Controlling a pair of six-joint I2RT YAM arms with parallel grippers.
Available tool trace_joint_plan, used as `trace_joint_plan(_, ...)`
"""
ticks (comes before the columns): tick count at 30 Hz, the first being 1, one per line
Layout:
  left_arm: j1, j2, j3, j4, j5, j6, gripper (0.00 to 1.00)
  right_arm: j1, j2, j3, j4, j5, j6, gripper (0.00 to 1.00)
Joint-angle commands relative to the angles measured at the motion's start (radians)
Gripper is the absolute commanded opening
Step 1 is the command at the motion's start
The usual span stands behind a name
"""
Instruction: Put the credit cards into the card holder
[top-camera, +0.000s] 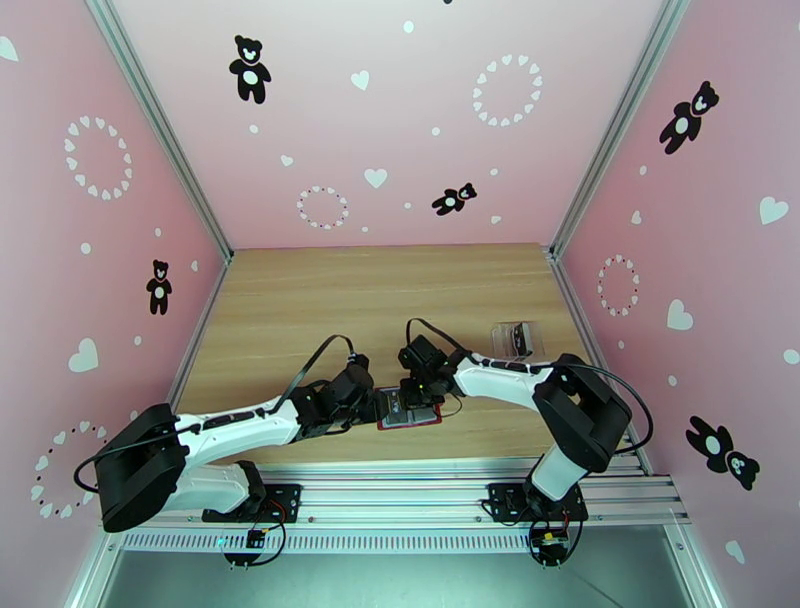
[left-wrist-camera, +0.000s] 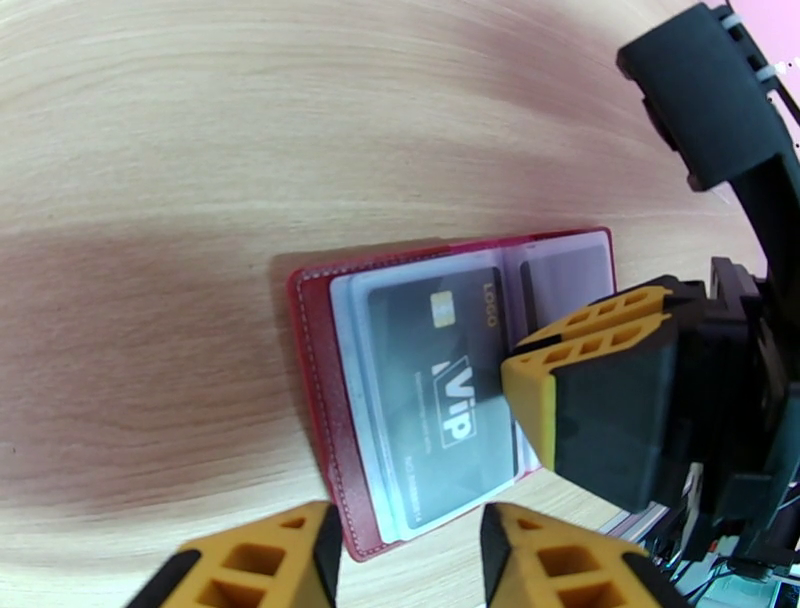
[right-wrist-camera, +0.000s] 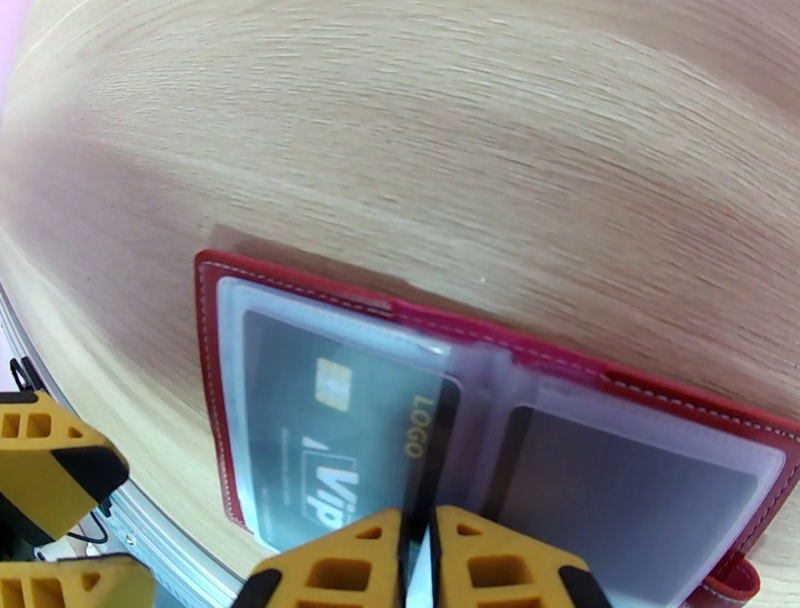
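The dark-red card holder (left-wrist-camera: 312, 400) (right-wrist-camera: 330, 295) (top-camera: 428, 423) lies open on the wood table near its front edge. A dark grey credit card (left-wrist-camera: 440, 390) (right-wrist-camera: 300, 420) marked VIP sits under the clear pocket of one half. My right gripper (right-wrist-camera: 420, 560) (left-wrist-camera: 590, 400) (top-camera: 420, 392) is down over the spine, its fingers shut on a thin clear pocket leaf that stands edge-on. Over the holder's near corner my left gripper (left-wrist-camera: 410, 565) (top-camera: 368, 400) is open, its yellow fingertips (right-wrist-camera: 50, 470) apart.
A clear crinkly pouch (top-camera: 515, 338) with dark contents lies at the right, behind the right arm. Pink walls close in the table on three sides. The aluminium rail (top-camera: 400, 490) runs just in front of the card holder.
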Motion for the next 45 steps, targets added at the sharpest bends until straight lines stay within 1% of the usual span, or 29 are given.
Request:
trace_joint_plan(1, -0.001, 0.009, -0.008, 0.013, -0.007, -0.005, 0.43, 0.009, 0.024, 0.027, -0.038, 0.037, -0.010, 0.13)
trace_joint_plan(12, -0.001, 0.011, -0.010, 0.035, 0.009, -0.007, 0.43, 0.011, 0.061, 0.016, -0.047, 0.071, -0.016, 0.09)
trace_joint_plan(19, -0.001, 0.056, 0.006, 0.080, 0.040, -0.007, 0.44, 0.011, 0.074, 0.007, -0.036, 0.071, -0.016, 0.07)
trace_joint_plan(30, -0.001, 0.131, 0.019, 0.158, 0.088, -0.010, 0.44, 0.011, 0.072, -0.001, -0.033, 0.071, -0.018, 0.06)
trace_joint_plan(45, 0.000, 0.160, 0.023, 0.164, 0.093, -0.008, 0.44, 0.011, 0.066, -0.003, -0.035, 0.069, -0.019, 0.06)
